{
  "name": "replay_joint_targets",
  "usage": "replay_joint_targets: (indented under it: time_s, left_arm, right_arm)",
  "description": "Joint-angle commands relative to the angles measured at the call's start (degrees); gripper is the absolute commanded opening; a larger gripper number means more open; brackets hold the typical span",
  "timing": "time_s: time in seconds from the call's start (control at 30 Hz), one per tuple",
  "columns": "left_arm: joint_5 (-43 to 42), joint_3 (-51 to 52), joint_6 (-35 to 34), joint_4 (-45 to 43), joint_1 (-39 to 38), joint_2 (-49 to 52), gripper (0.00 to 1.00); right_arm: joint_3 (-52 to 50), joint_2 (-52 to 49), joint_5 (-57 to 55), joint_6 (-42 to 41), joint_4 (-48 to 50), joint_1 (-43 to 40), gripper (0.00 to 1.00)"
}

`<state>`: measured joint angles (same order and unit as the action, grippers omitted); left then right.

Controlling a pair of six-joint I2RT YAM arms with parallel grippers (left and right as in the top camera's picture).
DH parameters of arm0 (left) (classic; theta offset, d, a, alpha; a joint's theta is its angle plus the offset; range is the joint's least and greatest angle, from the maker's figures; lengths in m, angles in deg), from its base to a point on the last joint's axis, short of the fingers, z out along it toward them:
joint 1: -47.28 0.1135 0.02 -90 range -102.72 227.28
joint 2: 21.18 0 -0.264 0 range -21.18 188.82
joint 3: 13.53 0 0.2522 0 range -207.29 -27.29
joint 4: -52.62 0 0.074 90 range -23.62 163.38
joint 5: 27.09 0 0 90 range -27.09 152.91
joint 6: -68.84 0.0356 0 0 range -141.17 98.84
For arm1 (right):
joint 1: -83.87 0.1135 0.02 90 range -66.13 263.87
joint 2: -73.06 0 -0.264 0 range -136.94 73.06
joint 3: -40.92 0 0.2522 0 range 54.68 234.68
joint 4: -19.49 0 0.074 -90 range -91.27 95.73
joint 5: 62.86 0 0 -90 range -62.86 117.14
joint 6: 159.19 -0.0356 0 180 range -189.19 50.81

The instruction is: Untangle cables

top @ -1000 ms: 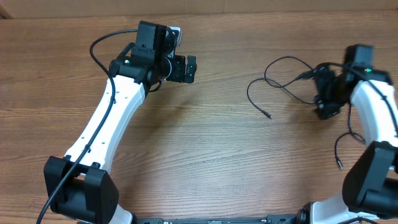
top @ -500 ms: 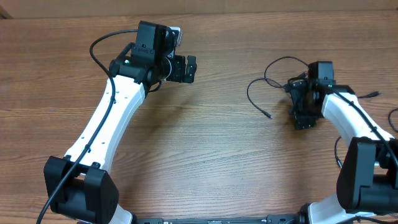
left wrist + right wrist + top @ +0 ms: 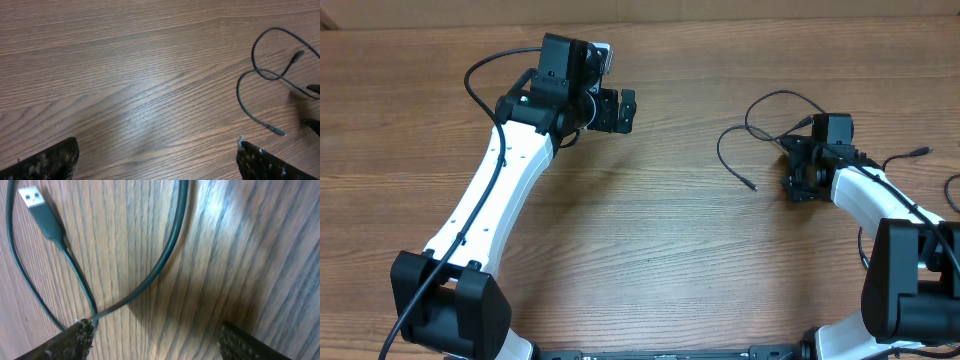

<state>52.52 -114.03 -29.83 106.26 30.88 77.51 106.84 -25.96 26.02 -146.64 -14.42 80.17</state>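
Note:
Thin black cables [image 3: 732,133] lie in loose loops on the right half of the wooden table, one end pointing at the middle [image 3: 751,186]. More cable [image 3: 910,155] trails off behind the right arm. My right gripper [image 3: 799,183] hangs low over these loops, open. In the right wrist view a cable [image 3: 172,245] curves past and runs under the left fingertip [image 3: 77,337], with a silvery USB plug [image 3: 34,197] at the top left; nothing sits between the jaws [image 3: 155,340]. My left gripper [image 3: 620,110] hovers open just left of the middle, holding nothing; its wrist view shows the cables [image 3: 252,70] off to the right.
A cable end [image 3: 866,262] lies near the right arm's base. The left arm's own thick black wire [image 3: 480,75] loops beside its wrist. Bare wood [image 3: 650,220] stretches between the two arms.
The right arm has shifted slightly left over the cable loops and come down close to the wood, its jaws narrowing a little. The left arm has not moved.

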Motion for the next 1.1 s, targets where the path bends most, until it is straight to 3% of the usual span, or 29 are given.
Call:
replay_joint_targets:
  time_s: [0.0, 0.17, 0.4, 1.0, 1.07]
  left_arm:
    - [0.5, -1.3, -0.3, 0.0, -0.1, -0.5, 1.0]
    - [0.5, -1.3, -0.3, 0.0, -0.1, -0.5, 1.0]
    - [0.5, -1.3, -0.3, 0.0, -0.1, -0.5, 1.0]
    - [0.5, -1.3, -0.3, 0.0, -0.1, -0.5, 1.0]
    - [0.5, -1.3, -0.3, 0.0, -0.1, -0.5, 1.0]
  right_arm:
    - [-0.7, -0.1, -4.2, -2.3, 0.7, -0.1, 0.78]
    - [-0.7, -0.9, -6.2, -2.2, 3.1, -0.1, 0.79]
    - [-0.7, -7.1, -4.5, -2.2, 7.8, -0.1, 0.94]
    - [-0.7, -14.4, -2.0, -1.2, 16.9, 0.0, 0.94]
    - [-0.7, -15.2, -2.1, 0.5, 17.1, 0.0, 0.85]
